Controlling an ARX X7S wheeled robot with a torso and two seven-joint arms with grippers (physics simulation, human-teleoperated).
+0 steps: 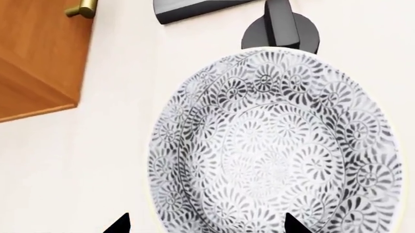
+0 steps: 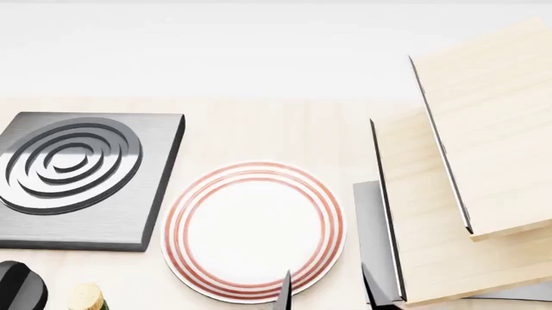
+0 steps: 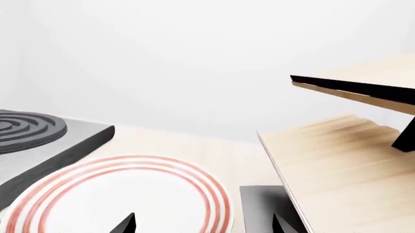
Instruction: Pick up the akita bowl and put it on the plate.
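Observation:
The akita bowl [image 1: 279,145], white with a dense grey-black floral pattern, fills most of the left wrist view. My left gripper [image 1: 207,225] is open, and the bowl's near rim lies between its two dark fingertips [image 1: 120,224]. The bowl and the left gripper are out of the head view. The plate [image 2: 254,229], white with thin red rings, lies flat in the middle of the wooden counter. My right gripper [image 3: 202,225] is open and holds nothing, low over the plate's [image 3: 123,194] right edge. Its fingertips [image 2: 285,292] show at the bottom of the head view.
A dark square stove burner [image 2: 77,177] sits left of the plate. A pale wooden shelf rack [image 2: 466,194] on a grey base stands to the right. A black knob [image 2: 17,284] and a cork [image 2: 86,297] are at the front left. Beside the bowl are a brown cabinet [image 1: 39,63] and a black round knob [image 1: 279,31].

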